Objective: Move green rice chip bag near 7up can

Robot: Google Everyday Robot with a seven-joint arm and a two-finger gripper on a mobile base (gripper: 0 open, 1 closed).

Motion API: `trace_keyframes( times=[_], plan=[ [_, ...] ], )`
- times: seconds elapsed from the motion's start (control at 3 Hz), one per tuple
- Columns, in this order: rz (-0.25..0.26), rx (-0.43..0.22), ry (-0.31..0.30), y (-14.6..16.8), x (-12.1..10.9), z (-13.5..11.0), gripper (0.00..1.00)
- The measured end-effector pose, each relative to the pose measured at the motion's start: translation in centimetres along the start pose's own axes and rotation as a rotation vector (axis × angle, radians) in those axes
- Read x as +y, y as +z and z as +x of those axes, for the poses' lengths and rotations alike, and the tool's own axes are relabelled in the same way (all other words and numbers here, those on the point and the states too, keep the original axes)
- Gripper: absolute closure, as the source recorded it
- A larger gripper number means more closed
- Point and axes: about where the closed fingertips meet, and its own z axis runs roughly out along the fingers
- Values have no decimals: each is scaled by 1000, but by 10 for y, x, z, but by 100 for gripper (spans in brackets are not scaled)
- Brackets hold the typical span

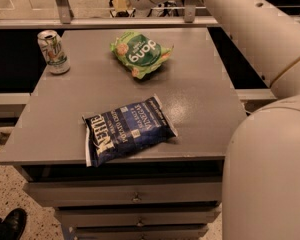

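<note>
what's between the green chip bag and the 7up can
Camera view: only bare tabletop between green chip bag and 7up can; gripper hovers above the far edge.

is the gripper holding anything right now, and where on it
Nothing: the gripper hangs over the far edge of the table, apart from the green rice chip bag lying on it.
</note>
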Motion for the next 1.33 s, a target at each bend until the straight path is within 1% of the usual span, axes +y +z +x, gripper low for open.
trace_keyframes(
  times=[0.33, 0.67, 1.0, 1.33],
  plan=[
    [34, -8, 22, -11, -8, 16, 60],
    [76, -10, 41, -26, -24, 47, 36],
    [90, 0, 57, -34, -32, 76, 13],
    [89, 7, 67, -38, -41, 98, 0]
  ],
)
